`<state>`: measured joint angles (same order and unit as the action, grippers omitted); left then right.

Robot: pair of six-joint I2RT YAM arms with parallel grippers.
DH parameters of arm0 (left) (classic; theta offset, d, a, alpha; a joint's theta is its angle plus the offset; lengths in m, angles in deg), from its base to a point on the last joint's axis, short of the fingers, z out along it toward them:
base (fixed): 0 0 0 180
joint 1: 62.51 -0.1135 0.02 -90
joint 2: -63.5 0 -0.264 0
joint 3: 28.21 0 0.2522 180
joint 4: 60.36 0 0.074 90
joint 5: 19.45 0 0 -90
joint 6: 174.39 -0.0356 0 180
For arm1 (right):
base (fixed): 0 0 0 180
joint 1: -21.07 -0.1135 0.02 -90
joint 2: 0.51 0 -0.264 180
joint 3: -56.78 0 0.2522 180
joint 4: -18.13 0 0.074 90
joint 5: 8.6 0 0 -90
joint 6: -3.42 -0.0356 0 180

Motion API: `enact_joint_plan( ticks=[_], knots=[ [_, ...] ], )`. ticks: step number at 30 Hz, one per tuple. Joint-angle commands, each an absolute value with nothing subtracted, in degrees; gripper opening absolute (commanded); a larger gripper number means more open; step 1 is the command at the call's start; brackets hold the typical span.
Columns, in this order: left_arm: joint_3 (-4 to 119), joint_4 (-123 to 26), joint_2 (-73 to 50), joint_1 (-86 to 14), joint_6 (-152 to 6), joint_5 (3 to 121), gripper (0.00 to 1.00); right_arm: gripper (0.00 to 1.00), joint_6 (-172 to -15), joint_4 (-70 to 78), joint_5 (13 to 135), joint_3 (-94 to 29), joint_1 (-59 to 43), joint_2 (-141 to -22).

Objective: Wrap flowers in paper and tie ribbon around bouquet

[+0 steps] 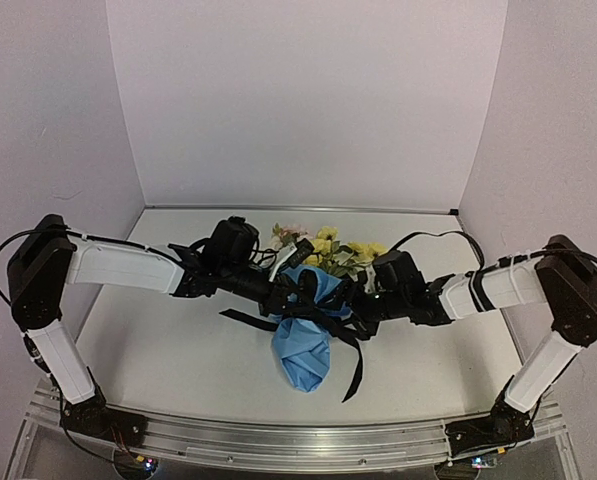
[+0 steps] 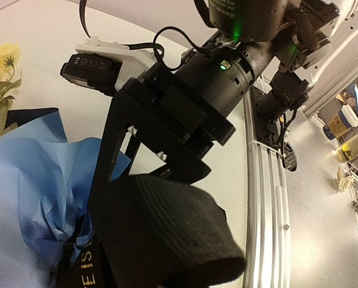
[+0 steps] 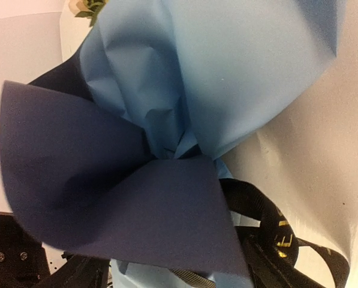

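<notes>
Paper (image 1: 303, 355), thin and light blue with a navy reverse, makes up most of the bouquet (image 1: 308, 320), which lies in the middle of the surface (image 1: 178, 350). The flowers (image 1: 328, 245) point toward the far edge and the closed foot toward the near edge. From where I stand the sheet looks light and crease-prone; it would crush or tear under a hard squeeze, and the blooms and thin stems are more fragile.

The safest hold looks to be the gathered waist, where the folds bunch and the black ribbon (image 1: 356, 365) crosses. The ribbon is limp and probably slick, so I would pinch it flat near the knot rather than by its loose tail, which trails toward the near edge.

The left gripper (image 1: 296, 288) is closed at that waist, with lettered ribbon right beside it; I cannot tell whether it pinches the ribbon. The right gripper (image 1: 356, 305) has its jaws spread wide against the paper, and I cannot tell whether they press on it.
</notes>
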<state>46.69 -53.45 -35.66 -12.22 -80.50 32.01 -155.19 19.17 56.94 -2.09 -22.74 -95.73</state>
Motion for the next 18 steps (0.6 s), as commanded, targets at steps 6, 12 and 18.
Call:
enact_joint_plan(
  ticks=[6, 12, 18],
  knots=[
    [58.1, -40.9, -39.2, -10.6, -91.2, 35.0, 0.05, 0.79, -153.3, 9.5, 67.3, -3.1, -23.1, -83.7],
    [64.5, -33.3, -43.4, -8.8, -94.0, 38.7, 0.05, 0.79, -153.7, 4.7, 74.8, -0.7, -23.1, -76.5],
    [67.0, -30.8, -45.8, -6.7, -95.6, 45.2, 0.06, 0.77, -154.1, 2.6, 76.0, 0.2, -23.0, -70.4]
  ],
)
